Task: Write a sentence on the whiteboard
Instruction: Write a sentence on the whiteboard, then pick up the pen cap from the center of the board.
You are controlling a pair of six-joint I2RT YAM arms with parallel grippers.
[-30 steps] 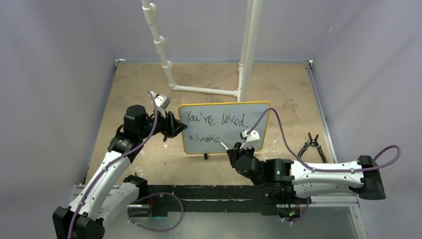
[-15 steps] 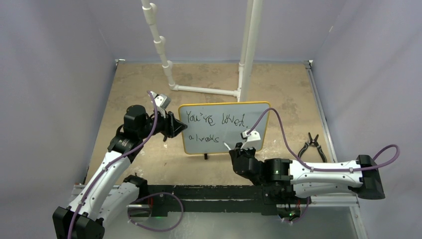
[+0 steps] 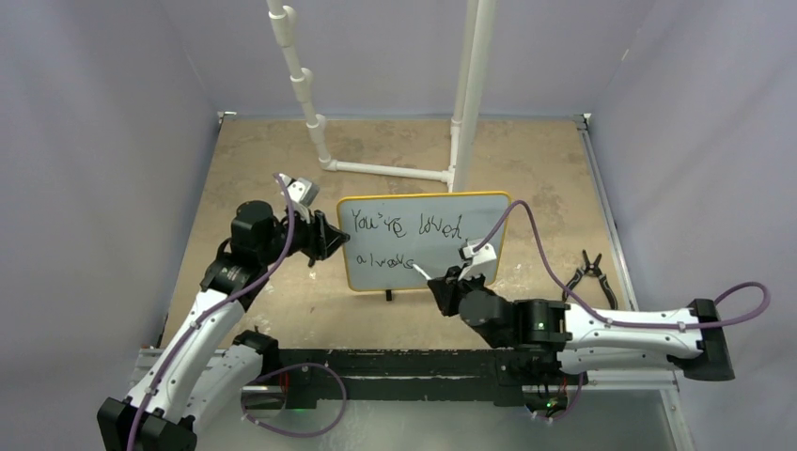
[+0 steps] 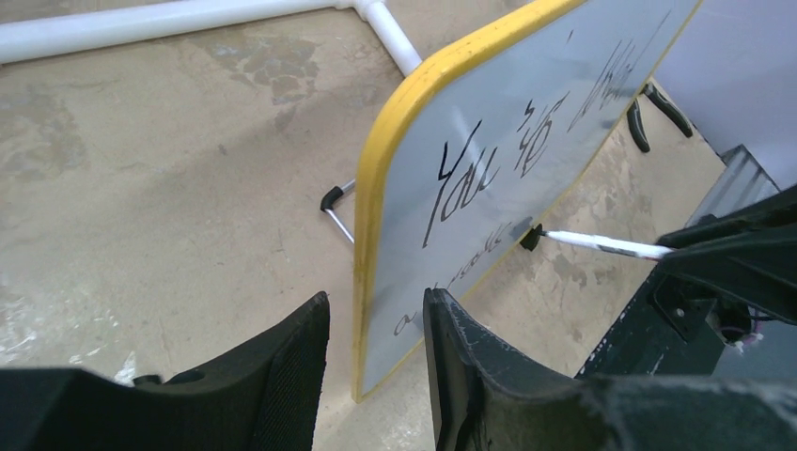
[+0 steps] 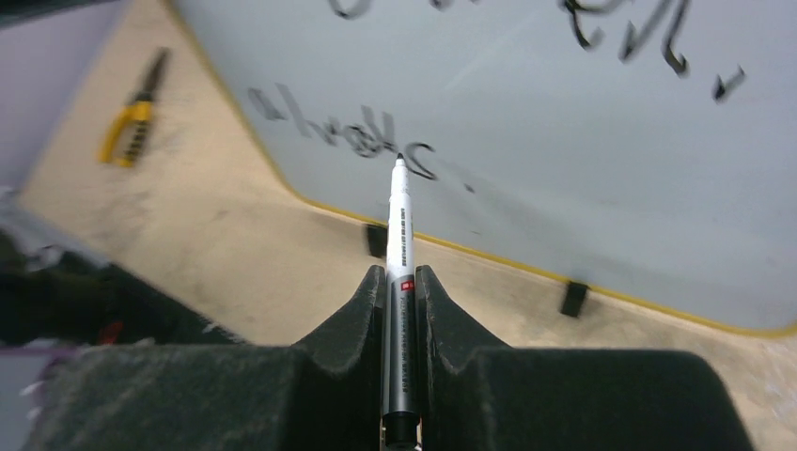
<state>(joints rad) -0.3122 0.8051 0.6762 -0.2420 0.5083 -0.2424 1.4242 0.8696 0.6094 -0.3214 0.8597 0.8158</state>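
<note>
Glossy smooth whiteboard [image 3: 423, 241] face, yellow plastic-looking frame, matt black end effector fingers [image 4: 291, 366] — mottled, rough tan table [image 3: 273, 169]

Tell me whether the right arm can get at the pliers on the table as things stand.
Probably not yet. The pliers lie bare beside the right arm, with nothing on them, but the right tool is shut on the marker, its tip at the whiteboard. It would have to put the marker down first.

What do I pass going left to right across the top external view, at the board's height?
Left pincer beside the board's edge → yellow-framed whiteboard with black handwritten sentence → white marker pen in the right pincer → black-handled pliers lying on the tan tabletop.
</note>
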